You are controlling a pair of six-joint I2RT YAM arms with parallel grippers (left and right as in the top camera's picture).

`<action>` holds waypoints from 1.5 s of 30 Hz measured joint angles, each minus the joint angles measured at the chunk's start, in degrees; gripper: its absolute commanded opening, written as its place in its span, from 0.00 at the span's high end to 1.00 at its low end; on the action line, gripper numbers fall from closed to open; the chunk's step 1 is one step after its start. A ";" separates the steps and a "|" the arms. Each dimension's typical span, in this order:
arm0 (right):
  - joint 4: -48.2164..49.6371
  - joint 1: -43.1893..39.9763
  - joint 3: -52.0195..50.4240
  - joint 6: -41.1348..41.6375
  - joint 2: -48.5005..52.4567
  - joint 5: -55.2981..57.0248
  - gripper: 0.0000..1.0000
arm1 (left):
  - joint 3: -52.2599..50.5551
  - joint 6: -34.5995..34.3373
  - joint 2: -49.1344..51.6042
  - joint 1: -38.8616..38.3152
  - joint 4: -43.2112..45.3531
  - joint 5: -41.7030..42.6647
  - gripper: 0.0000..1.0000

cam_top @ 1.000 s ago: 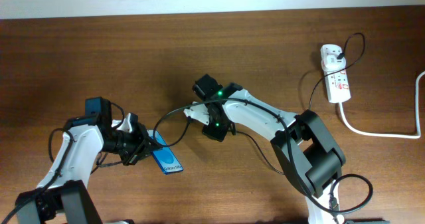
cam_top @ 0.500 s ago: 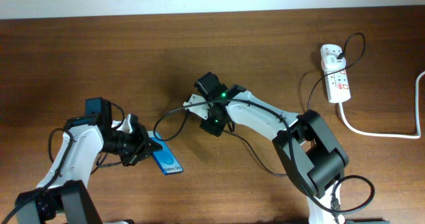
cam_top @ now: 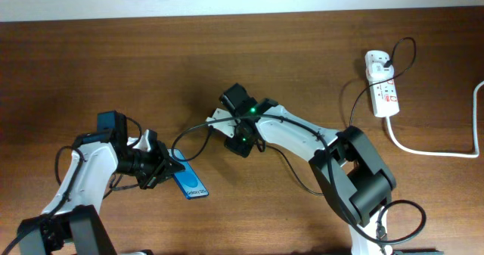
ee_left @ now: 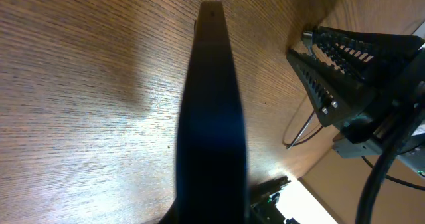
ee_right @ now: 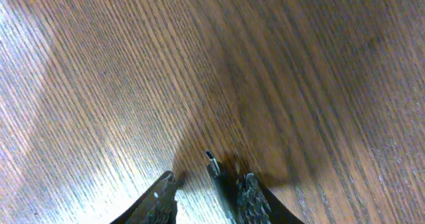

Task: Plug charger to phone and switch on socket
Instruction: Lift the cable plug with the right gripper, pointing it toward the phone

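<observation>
Brown wood tabletop [cam_top: 113, 66] carries everything. The left hand [cam_top: 168, 166] is clamped on the phone [cam_top: 193, 184], which sticks out past its fingers with the blue screen facing up. From that hand's own camera the phone shows edge-on as a dark slab above the wood.

The right hand [ee_right: 208, 181] is near the left one but not touching it. Its fingers are partly spread, low over the wood. The small tip of the charger [ee_right: 211, 161] lies between them, closer to one finger than the other. It seems not to be pinched, though the view is blurred. From this hand the thin black cable curves out away from the left hand.

The socket [cam_top: 383, 92] lies well apart from both hands, out beyond the right hand on the side away from the left. A black plug sits at its end, and a thick white cord [cam_top: 431, 151] trails off from it.
</observation>
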 measured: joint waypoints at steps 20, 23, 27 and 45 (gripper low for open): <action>-3.23 0.81 0.55 1.11 -0.13 4.33 0.92 | 0.00 0.00 0.00 0.00 -0.52 -0.02 0.95; -3.61 0.63 0.55 0.98 -0.17 3.21 0.96 | 0.00 0.00 0.00 0.00 -0.55 -0.02 0.96; -3.56 -0.15 0.55 0.83 -0.17 1.11 0.96 | 0.00 0.00 0.00 0.00 -0.55 0.00 0.99; -33.92 -9.81 6.91 1.01 -4.26 -33.97 0.96 | 0.00 0.00 0.00 0.00 -0.35 -1.92 1.00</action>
